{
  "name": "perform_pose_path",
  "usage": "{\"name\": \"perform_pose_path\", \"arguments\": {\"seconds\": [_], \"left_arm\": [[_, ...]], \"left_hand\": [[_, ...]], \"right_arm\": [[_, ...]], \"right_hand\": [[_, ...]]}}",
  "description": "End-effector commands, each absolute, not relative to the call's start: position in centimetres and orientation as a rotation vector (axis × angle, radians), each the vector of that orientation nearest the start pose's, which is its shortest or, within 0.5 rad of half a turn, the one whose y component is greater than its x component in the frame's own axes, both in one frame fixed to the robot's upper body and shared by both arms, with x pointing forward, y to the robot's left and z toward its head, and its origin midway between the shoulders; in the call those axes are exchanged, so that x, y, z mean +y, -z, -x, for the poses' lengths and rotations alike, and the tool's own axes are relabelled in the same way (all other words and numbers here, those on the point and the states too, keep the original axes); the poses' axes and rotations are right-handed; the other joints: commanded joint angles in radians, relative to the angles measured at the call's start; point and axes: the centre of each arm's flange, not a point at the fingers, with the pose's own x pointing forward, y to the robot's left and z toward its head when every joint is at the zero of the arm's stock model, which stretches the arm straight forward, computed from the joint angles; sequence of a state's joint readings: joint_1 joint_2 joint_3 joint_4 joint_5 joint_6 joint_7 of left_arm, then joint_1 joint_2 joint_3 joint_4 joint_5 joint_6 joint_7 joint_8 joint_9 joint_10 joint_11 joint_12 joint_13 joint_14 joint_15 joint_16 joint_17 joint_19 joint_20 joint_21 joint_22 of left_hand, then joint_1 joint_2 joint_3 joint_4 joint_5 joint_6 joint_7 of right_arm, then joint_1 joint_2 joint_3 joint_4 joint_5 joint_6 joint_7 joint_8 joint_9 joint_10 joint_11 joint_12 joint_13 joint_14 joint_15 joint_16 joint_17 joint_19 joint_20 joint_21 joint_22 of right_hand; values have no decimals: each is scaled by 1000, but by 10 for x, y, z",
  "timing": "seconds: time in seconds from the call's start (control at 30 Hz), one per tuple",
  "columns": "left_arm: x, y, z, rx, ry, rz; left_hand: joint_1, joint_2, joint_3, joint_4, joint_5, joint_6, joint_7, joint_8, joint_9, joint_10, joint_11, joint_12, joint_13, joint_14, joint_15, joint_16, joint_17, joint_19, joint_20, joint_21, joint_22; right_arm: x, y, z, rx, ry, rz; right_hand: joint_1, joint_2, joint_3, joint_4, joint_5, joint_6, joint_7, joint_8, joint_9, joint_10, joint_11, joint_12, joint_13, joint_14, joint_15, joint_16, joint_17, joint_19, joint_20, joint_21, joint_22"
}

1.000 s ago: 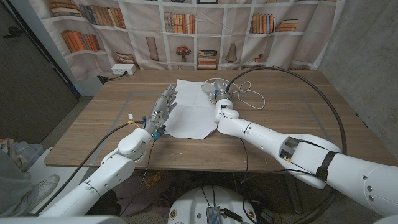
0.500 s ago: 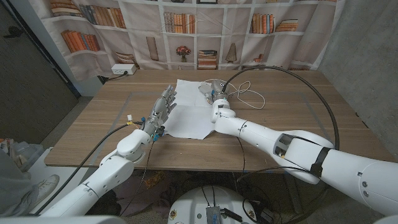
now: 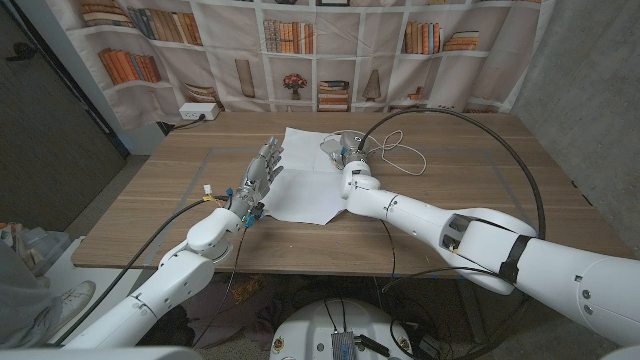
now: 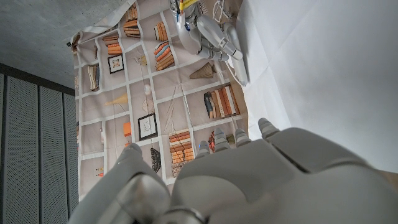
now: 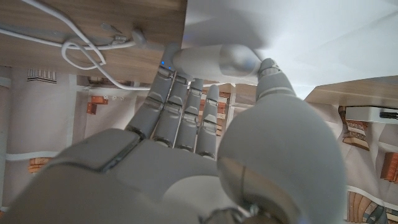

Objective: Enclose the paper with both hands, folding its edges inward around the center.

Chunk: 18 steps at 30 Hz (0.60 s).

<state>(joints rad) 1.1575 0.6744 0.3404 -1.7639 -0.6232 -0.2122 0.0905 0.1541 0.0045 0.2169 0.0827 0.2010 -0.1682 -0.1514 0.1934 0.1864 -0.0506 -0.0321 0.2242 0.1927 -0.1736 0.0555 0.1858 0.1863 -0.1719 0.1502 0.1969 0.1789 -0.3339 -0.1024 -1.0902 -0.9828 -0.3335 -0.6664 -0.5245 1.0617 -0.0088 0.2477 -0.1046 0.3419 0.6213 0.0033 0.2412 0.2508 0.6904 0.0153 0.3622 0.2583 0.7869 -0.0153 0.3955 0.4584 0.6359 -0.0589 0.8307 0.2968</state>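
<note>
- The thin white sheet of paper (image 3: pixel 305 172) lay nearly flat on the pale wooden table (image 3: pixel 450 200), a little nearer the far edge than the near one, with both hands at its sides.
- The left hand (image 3: pixel 258 175) stood at the paper's left edge, fingers extended and slightly apart, held well above the sheet; it held nothing.
- The right hand (image 3: pixel 345 152) sat at the paper's right edge near the far corner. In the right wrist view its fingers (image 5: pixel 180 106) were held together and reached toward the sheet; whether they pinched the edge could not be told.
- To do this step well, I judged both hands should get fingertips under opposite edges together, then sweep inward evenly, so the sheet gathered round its centre rather than sliding away.
- The paper looked light, limp and smooth, with faint creases, so it would slip on the table's smooth grained boards unless pinned.
- A thin white cable (image 3: pixel 400 152) looped just beside the right hand and could snag.
</note>
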Motion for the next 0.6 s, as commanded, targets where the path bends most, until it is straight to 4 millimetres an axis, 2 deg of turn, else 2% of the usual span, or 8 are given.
{"name": "perform_pose_path", "arguments": {"seconds": [0.03, 0.1, 0.17, 0.23, 0.33, 0.43, 0.53, 0.6], "left_arm": [[247, 69, -560, -563, 311, -36], [247, 69, -560, -561, 314, -34], [247, 69, -559, -563, 314, -35], [247, 70, -559, -563, 310, -34], [247, 72, -557, -564, 306, -32], [246, 73, -556, -563, 305, -29], [245, 74, -555, -563, 306, -29], [245, 74, -555, -566, 306, -30]], "left_hand": [[4, 3, -7, 1, 6, -13, -1, 3, 3, 1, 0, -5, 3, -82, -8, 6, 2, -18, -6, 5, 5], [4, 3, -8, 1, 6, -13, -1, 3, 3, 0, 1, -5, 3, -82, -7, 6, 2, -14, -3, 7, 5], [4, 3, -8, 1, 6, -13, -1, 3, 3, 0, 1, -5, 3, -82, -7, 6, 3, -11, 3, 8, 5], [5, 4, -8, 1, 6, -13, -2, 3, 3, 1, 3, -5, 3, -83, -7, 6, 3, -12, 5, 7, 5], [5, 4, -9, 1, 6, -12, -2, 4, 3, 1, 4, -5, 3, -83, -7, 6, 3, -15, 3, 6, 4], [5, 4, -9, 1, 6, -11, -3, 4, 3, 1, 2, -5, 3, -83, -7, 6, 3, -15, 1, 6, 4], [5, 4, -9, 1, 6, -9, -3, 5, 3, 3, 2, -4, 3, -82, -7, 6, 3, -15, 0, 6, 4], [5, 4, -10, 1, 6, -8, -2, 5, 3, 2, 0, -5, 3, -81, -8, 6, 3, -15, -1, 6, 4]], "right_arm": [[-49, 4, -700, -410, 322, 1286], [-49, 4, -699, -407, 311, 1297], [-49, 5, -699, -402, 295, 1297], [-49, 5, -698, -405, 293, 1308], [-49, 5, -696, -403, 281, 1311], [-51, 4, -695, -404, 264, 1301], [-53, 3, -693, -407, 260, 1296], [-55, 2, -691, -409, 261, 1290]], "right_hand": [[135, 163, 130, -39, 19, -14, -14, -8, 1, 50, -75, -13, 6, 36, -217, -22, -3, -36, -68, 4, -11], [109, 154, 124, -27, 22, -26, -17, -15, -1, 45, -76, -17, 6, 23, -209, -44, -19, -48, -58, 5, -23], [52, 122, 106, -9, 23, -43, -20, -21, -3, 9, -72, -38, 2, -16, -188, -89, -51, -70, -31, 4, -45], [29, 110, 101, -5, 26, -57, -38, -26, -4, -23, -76, -57, -4, -43, -169, -115, -69, -87, -13, 2, -57], [5, 96, 95, -1, 26, -76, -42, -32, -6, -54, -66, -75, -12, -58, -161, -135, -85, -108, 11, -4, -71], [-30, 85, 88, 6, 23, -96, -28, -36, -7, -88, -44, -97, -22, -97, -134, -165, -105, -126, 22, -9, -89], [-40, 79, 89, 1, 20, -111, -14, -39, -9, -106, -26, -110, -30, -131, -113, -186, -120, -148, 29, -20, -102], [-62, 63, 81, 1, 11, -131, 5, -43, -12, -124, -9, -123, -38, -164, -79, -201, -136, -156, 45, -28, -112]]}}
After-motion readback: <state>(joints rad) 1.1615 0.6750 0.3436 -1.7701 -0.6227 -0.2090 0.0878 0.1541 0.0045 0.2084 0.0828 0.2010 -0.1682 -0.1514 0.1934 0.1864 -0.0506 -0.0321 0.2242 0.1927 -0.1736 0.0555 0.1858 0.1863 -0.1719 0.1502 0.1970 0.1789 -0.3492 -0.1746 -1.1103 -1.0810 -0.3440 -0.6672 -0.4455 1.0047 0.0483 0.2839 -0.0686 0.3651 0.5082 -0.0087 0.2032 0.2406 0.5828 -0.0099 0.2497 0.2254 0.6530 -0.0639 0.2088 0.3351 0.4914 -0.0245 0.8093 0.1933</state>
